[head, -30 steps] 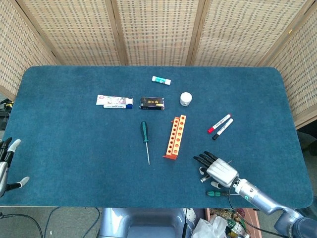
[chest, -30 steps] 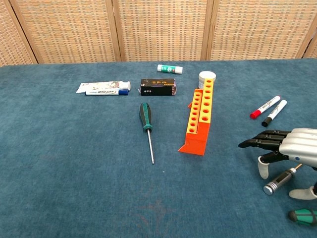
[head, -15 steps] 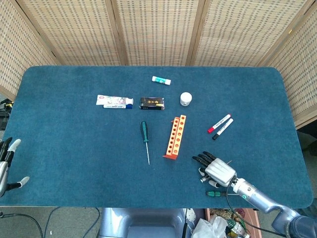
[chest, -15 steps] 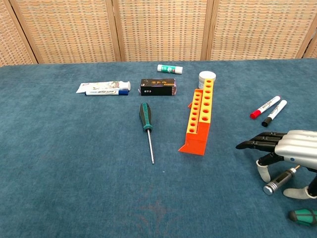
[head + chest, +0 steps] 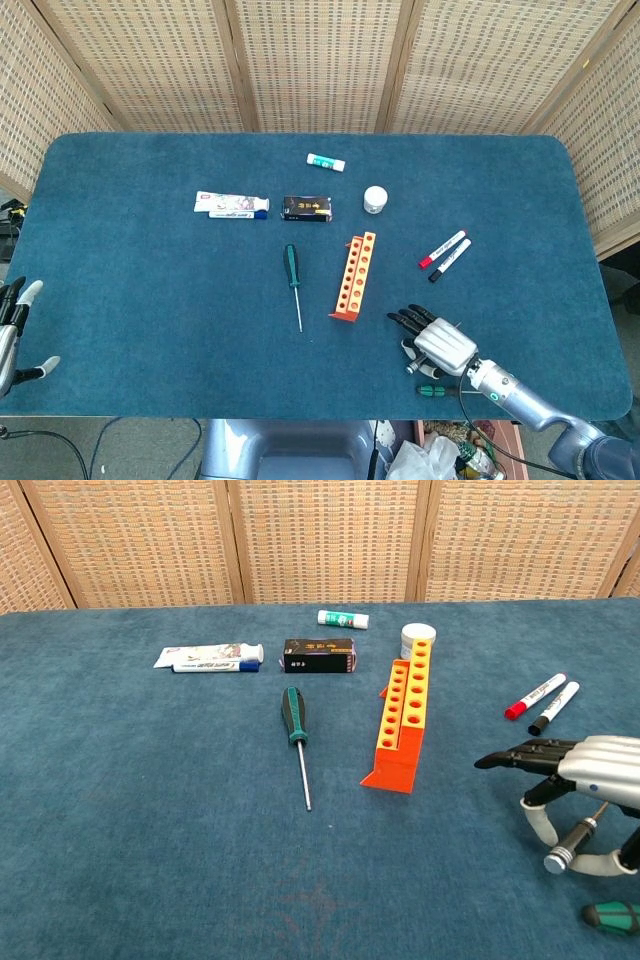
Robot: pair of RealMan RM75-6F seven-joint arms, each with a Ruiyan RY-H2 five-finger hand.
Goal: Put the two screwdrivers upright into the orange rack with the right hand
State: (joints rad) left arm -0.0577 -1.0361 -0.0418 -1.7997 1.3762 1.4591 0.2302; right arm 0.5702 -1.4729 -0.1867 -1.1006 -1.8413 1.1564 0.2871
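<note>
One green-handled screwdriver [image 5: 292,270] lies flat on the blue table, left of the orange rack [image 5: 353,277], which lies with its rows of holes facing up. Another screwdriver [image 5: 612,916] lies near the front edge at the right, and a small grey-handled one lies under my right hand [image 5: 600,765]. That hand hovers palm-down with most fingers stretched out, and its thumb and one finger sit either side of the grey handle. Whether they pinch it is unclear. My left hand [image 5: 15,330] rests off the table's left edge, fingers apart and holding nothing.
Two markers [image 5: 445,253] lie right of the rack. Behind it are a white jar [image 5: 375,199], a black box [image 5: 307,207], a toothpaste tube [image 5: 231,205] and a glue stick [image 5: 325,161]. The table's front edge runs close below my right hand.
My right hand has edged slightly over the small screwdriver, and its grey handle has shifted a little to the right and tilted. The green handle has stayed put.
</note>
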